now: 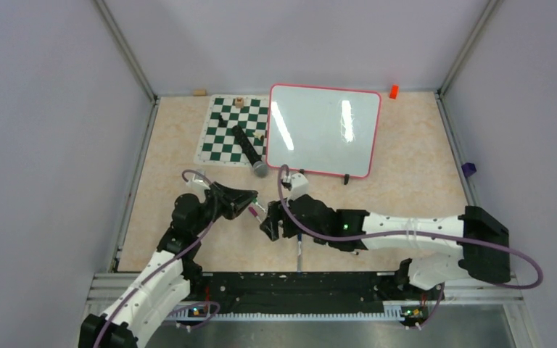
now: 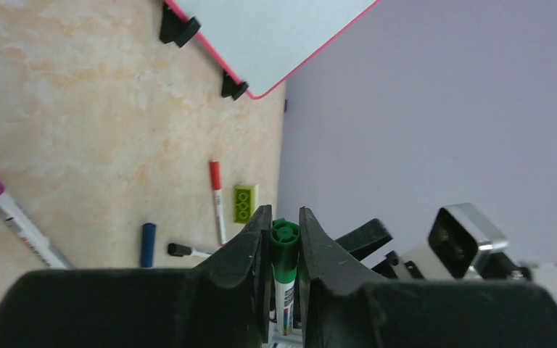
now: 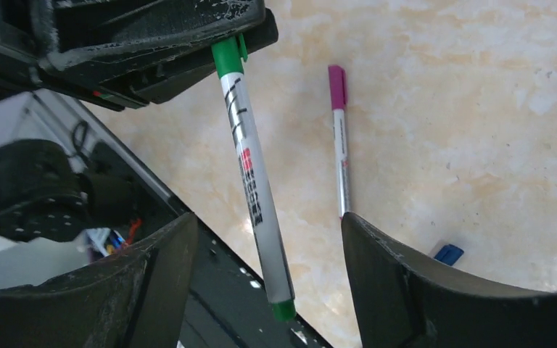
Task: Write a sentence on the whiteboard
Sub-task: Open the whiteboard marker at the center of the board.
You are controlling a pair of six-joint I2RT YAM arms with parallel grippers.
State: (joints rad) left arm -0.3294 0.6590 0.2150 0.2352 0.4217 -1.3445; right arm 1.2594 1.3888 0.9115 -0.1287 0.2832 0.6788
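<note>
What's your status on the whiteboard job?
Left gripper shut on green marker, at the cap. Right gripper open around its barrel. Whiteboard blank. Mic by its near-left corner.

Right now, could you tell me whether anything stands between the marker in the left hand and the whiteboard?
Partly. The right hand sits open by the marker held in the left hand, its wrist on the side toward the whiteboard. A microphone lies by the board's near left corner.

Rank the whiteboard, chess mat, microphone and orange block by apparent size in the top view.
Largest to smallest: whiteboard, chess mat, microphone, orange block. The mat's right edge may hide under the board.
</note>
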